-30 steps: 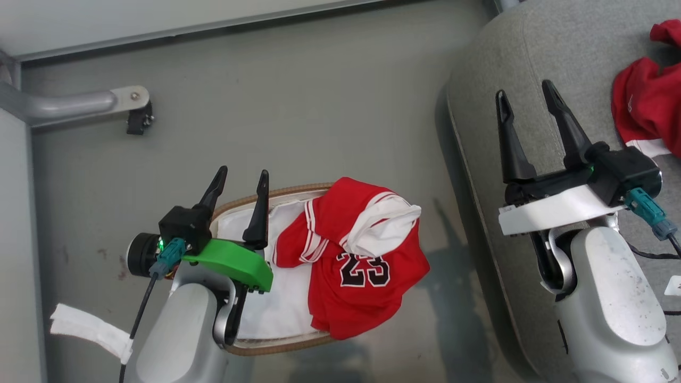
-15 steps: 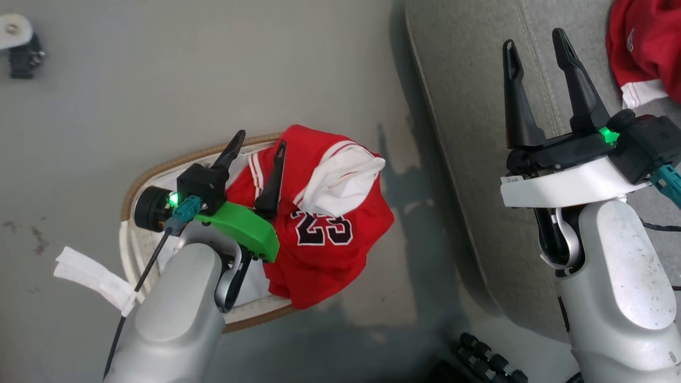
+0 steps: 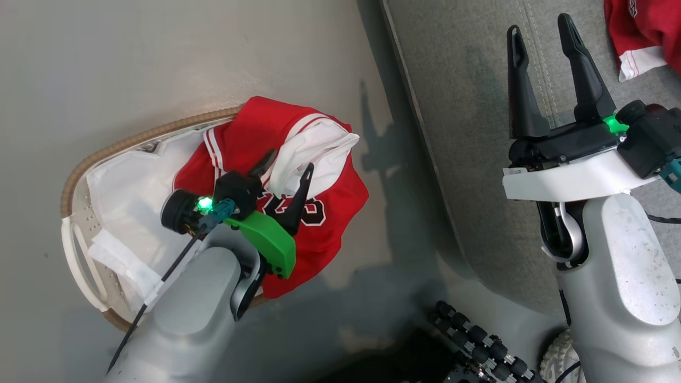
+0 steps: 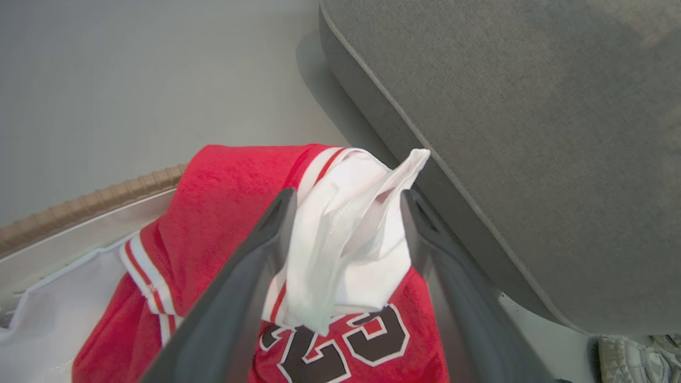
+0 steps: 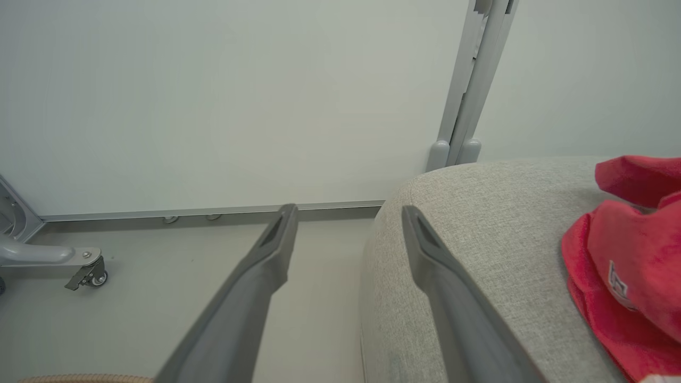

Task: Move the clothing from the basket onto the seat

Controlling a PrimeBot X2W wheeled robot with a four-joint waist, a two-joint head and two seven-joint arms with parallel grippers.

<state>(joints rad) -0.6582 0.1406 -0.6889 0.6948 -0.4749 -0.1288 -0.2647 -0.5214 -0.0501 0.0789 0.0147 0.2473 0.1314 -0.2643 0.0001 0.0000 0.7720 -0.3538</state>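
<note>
I'm holding the left gripper (image 4: 347,196) spread wide over the jersey (image 3: 340,197), and it is gripping nothing: a bunched white fold (image 4: 346,250) of that jersey is sitting between its 2 fingers, with the number 23 showing just past the fold on the wrist side. Whether the fingers are touching the cloth I cannot tell. The jersey is lying heaped in the end of the basket (image 3: 106,151) directly under this gripper and spilling over the rim on the sofa side, while the white liner (image 3: 127,186) is lying bare to the left of the gripper. The right gripper (image 3: 538,24) is hanging equally wide open and empty above the edge of the sofa (image 3: 468,159). The second red garment (image 5: 638,239) is resting on the sofa cushion off to the right of its fingers, apart from them
</note>
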